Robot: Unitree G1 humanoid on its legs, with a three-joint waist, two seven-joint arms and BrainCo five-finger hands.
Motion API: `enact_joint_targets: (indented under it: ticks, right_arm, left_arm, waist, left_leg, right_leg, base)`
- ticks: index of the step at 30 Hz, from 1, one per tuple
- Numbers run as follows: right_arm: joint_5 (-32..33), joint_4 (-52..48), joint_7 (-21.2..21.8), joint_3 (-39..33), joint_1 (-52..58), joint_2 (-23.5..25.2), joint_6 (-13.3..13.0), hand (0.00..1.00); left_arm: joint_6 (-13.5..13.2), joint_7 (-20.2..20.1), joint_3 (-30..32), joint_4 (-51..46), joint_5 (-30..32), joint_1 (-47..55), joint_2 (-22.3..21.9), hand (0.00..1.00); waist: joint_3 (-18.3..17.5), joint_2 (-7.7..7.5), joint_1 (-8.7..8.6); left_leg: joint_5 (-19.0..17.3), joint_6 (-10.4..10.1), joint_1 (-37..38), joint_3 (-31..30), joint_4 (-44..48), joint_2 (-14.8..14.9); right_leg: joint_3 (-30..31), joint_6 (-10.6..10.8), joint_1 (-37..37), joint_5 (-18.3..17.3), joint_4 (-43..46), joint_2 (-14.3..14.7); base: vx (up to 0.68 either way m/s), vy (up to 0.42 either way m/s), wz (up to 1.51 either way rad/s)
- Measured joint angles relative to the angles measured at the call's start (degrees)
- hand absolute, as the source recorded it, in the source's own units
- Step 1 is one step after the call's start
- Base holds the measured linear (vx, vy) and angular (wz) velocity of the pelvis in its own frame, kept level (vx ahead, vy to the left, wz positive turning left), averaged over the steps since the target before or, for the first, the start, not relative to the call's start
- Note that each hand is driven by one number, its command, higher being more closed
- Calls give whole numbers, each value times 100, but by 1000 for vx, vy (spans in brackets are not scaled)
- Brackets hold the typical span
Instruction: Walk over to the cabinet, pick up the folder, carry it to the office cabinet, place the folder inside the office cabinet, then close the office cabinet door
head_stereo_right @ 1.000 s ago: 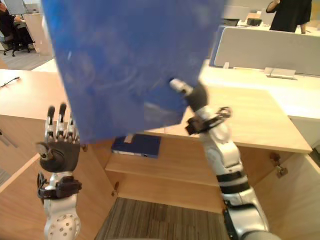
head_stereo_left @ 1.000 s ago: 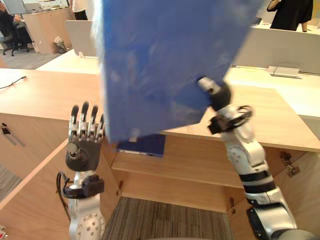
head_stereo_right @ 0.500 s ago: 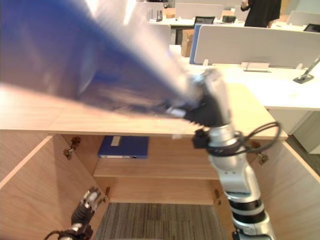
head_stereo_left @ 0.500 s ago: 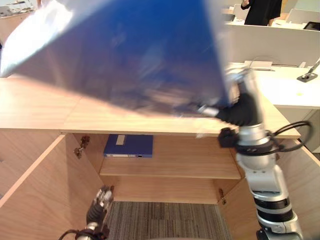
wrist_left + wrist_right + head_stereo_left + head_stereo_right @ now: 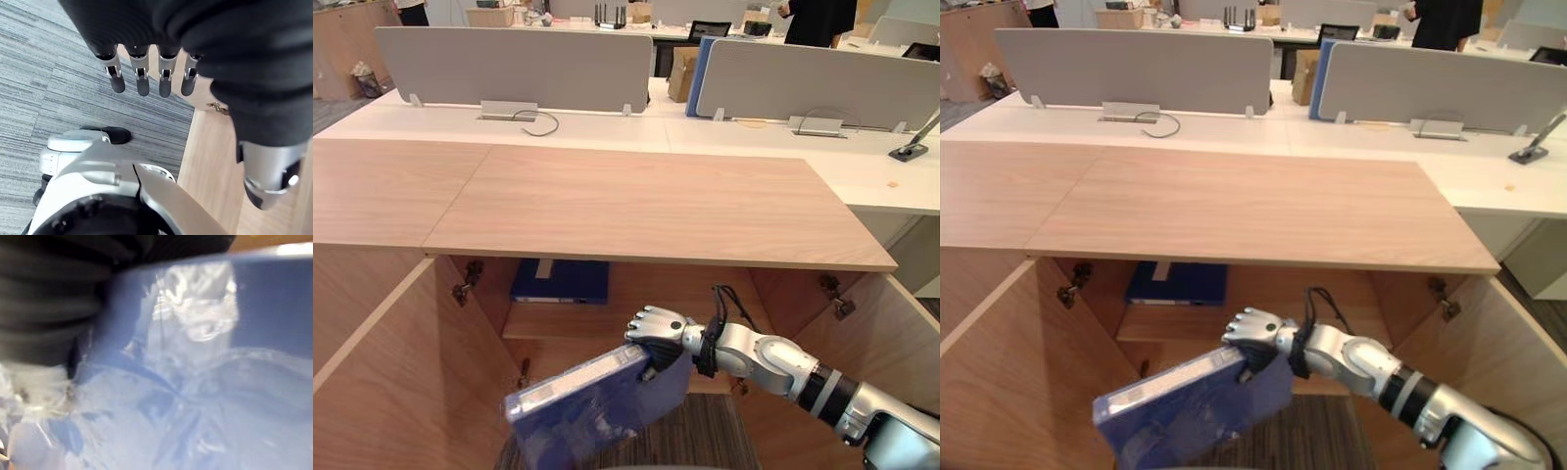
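Right hand (image 5: 656, 333): fingers curled over one end of the blue folder (image 5: 592, 401), held tilted and low before the open office cabinet (image 5: 391, 382). Stiff, glossy, probably slippery; the far end hangs unsupported. Left hand (image 5: 143, 81): fingers straight, idle.

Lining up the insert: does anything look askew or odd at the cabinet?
Yes. The blue plastic-covered folder hangs tilted from the right hand, gripped at one end, its far end drooping lower, in front of the wooden shelf. A second dark blue folder lies flat on that shelf's left side. The left hand is idle, open.
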Motion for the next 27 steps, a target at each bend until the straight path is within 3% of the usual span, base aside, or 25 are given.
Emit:
enact_joint_targets:
  ticks: [5,8,12,14,18,27]
  right_arm:
    - [-647,1011,131,479,-332,155,27,100]
    - [-1131,1960,198,621,-449,629,100,100]
    - [-1243,2537,76,-338,-431,1118,476,100]
    - [-889,2638,-96,-1121,-452,1263,754,100]
    - [658,2625,-688,-2555,-831,1620,1293,100]
    - [3671,1276,-1300,-4357,-859,1919,1640,100]
  left_arm:
    - [19,226,278,1,367,-81,-4,0]
    - [18,503,402,-14,451,-315,-47,0]
    - [-41,858,385,-228,450,-470,-105,0]
    - [-114,954,356,-433,438,-591,-86,0]
    - [-205,1056,24,-740,312,-755,-86,0]
    - [-204,1245,-4,-1736,203,-808,-516,0]
  waist:
    - [250,10,275]
    - [550,8,480]
    - [984,104,445]
    - [1177,121,461]
    - [1706,199,472]
    - [2088,290,419]
  left_leg:
    - [-100,39,-91,139,127,4]
    - [-480,105,-538,268,953,137]
    - [-1098,195,-1149,89,2300,292]
    - [-1344,196,-1560,-63,2955,337]
    - [-1893,237,-2535,-307,4347,417]
    - [-2759,417,-4160,-347,6486,427]
  right_leg:
    - [188,25,-246,-33,271,-75]
    - [177,24,-616,-70,723,-158]
    - [-106,48,-754,-362,1209,-279]
    - [-358,18,-1078,-799,1924,-465]
    - [-859,55,-1843,-1425,3466,-1004]
    - [-948,121,-3326,-2394,5999,-1997]
  base:
    - [-35,28,-21]
    - [-81,19,-24]
    - [-116,47,16]
    - [-139,80,44]
    - [-105,69,27]
    - [-35,1,9]
